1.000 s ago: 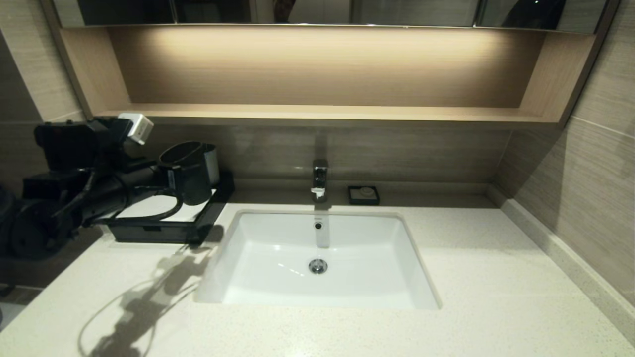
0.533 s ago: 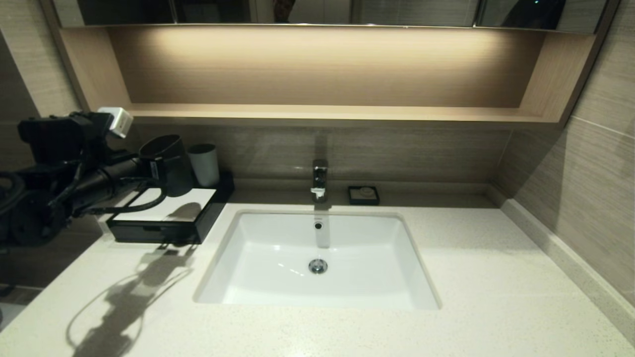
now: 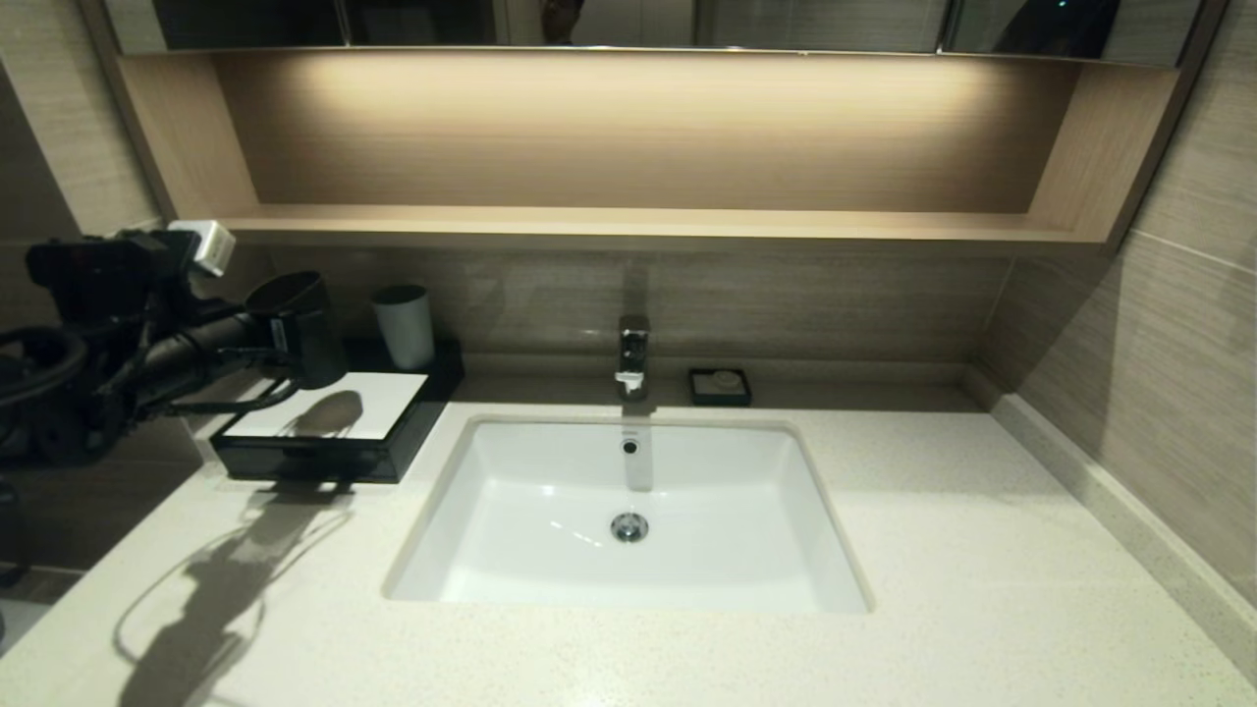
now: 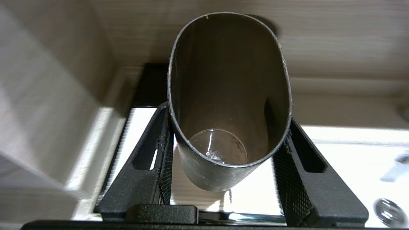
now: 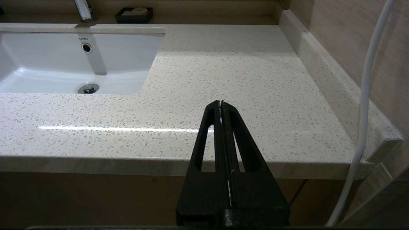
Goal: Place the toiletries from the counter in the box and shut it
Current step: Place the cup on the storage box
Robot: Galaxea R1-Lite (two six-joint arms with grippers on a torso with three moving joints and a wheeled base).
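My left gripper is shut on the tall dark cup and holds it tilted in the air over the left part of the box, a flat black box with a white top panel. In the left wrist view the fingers clamp both sides of the cup, with the white panel below. Something clear glints at the cup's bottom; I cannot tell what. No wrapped toiletries show on the counter. My right gripper is shut and empty above the counter's front edge.
A white cup stands at the back of the box. The sink is set in the middle of the counter, with the faucet and a small black soap dish behind it. A wooden shelf runs above.
My left arm has moved left with the dark cup, away from the white cup, uncovering the box's white panel. The right arm has not visibly moved.
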